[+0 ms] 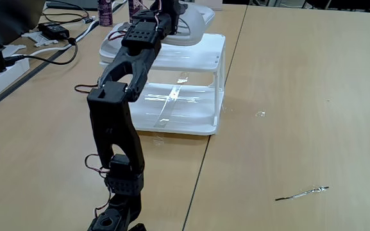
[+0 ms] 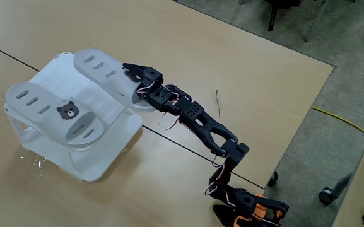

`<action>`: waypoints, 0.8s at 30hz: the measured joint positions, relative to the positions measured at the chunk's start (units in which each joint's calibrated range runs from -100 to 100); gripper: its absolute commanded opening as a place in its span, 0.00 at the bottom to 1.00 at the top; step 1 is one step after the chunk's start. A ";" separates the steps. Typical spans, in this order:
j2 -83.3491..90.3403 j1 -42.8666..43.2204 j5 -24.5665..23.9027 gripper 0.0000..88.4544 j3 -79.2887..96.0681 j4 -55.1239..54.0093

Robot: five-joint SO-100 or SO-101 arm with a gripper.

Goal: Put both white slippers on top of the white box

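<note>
White slippers (image 2: 68, 113), both lying atop the white box (image 2: 99, 165), seemingly light, soft rubber, best pinched at the strap or sole edge; gripper (image 2: 133, 74) at the far slipper's (image 2: 109, 75) strap, jaws' state unclear.

We see both fixed views evenly and brightly lit, apparently from overhead room lights. In a fixed view, bright streaks of glare cross the lower shelf of the white box (image 1: 191, 102) near the frame's centre, and a small glint sits on the table (image 1: 300, 96) toward 3 o'clock. The black arm (image 1: 117, 128) reads dark with little surface detail. In the other fixed view, shadows under the arm (image 2: 200, 123) are soft and short. Both pictures are slightly soft; straight edges stay straight.
</note>
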State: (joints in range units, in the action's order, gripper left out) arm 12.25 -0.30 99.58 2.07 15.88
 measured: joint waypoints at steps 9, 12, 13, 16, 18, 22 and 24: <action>-4.54 0.30 0.00 0.01 -2.79 0.00; -10.06 1.57 0.00 0.01 -7.46 0.00; -12.45 2.47 0.00 0.01 -10.24 0.00; -18.89 3.22 0.00 0.01 -17.43 0.00; -23.42 2.77 0.00 0.01 -22.73 0.00; -32.58 3.00 0.00 0.01 -34.05 0.00; -36.87 3.15 0.00 0.01 -39.17 0.00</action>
State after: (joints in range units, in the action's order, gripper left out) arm -24.62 2.85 99.58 -37.11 15.88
